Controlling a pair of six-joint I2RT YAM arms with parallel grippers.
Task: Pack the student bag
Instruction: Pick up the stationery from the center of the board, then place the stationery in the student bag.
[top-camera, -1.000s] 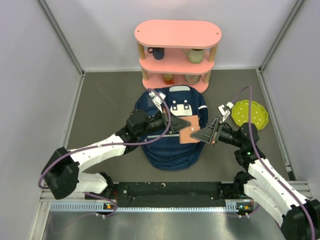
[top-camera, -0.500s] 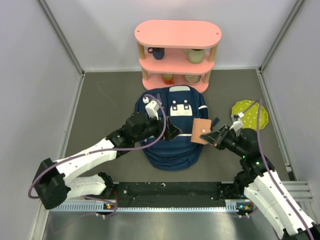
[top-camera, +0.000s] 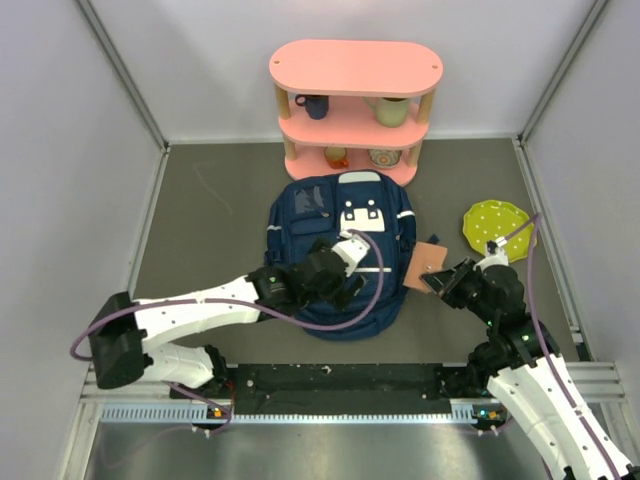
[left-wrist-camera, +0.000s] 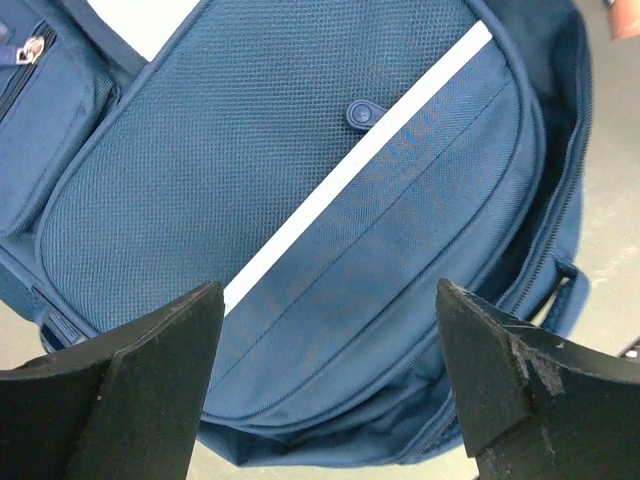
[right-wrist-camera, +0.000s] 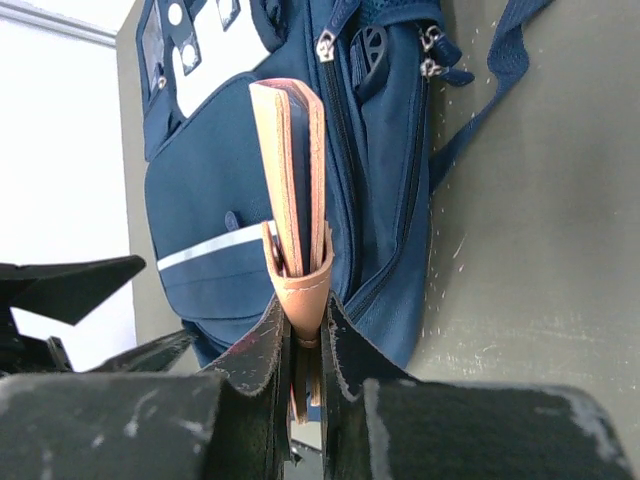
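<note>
The student bag (top-camera: 340, 225), navy with a white patch and thin white stripes, lies flat in the middle of the table. My left gripper (top-camera: 338, 287) hovers over its lower front pocket. In the left wrist view the gripper (left-wrist-camera: 330, 305) is open, with only bag fabric (left-wrist-camera: 300, 180) beneath the wide gap. My right gripper (top-camera: 440, 282) sits just off the bag's right side, shut on a tan leather notebook (top-camera: 425, 262). The right wrist view shows the notebook (right-wrist-camera: 290, 190) standing upright out of the gripper (right-wrist-camera: 303, 320), with the bag (right-wrist-camera: 200, 200) behind it.
A pink three-tier shelf (top-camera: 355, 110) stands behind the bag, carrying a blue mug (top-camera: 313, 105), a green teapot (top-camera: 392, 110) and small bowls on its lower tier. A green dotted plate (top-camera: 498, 225) lies at the right. Grey walls close in both sides.
My left gripper has opened and moved from the bag's upper part down over its lower front. The right gripper has carried the notebook rightward off the bag, still shut on it.
</note>
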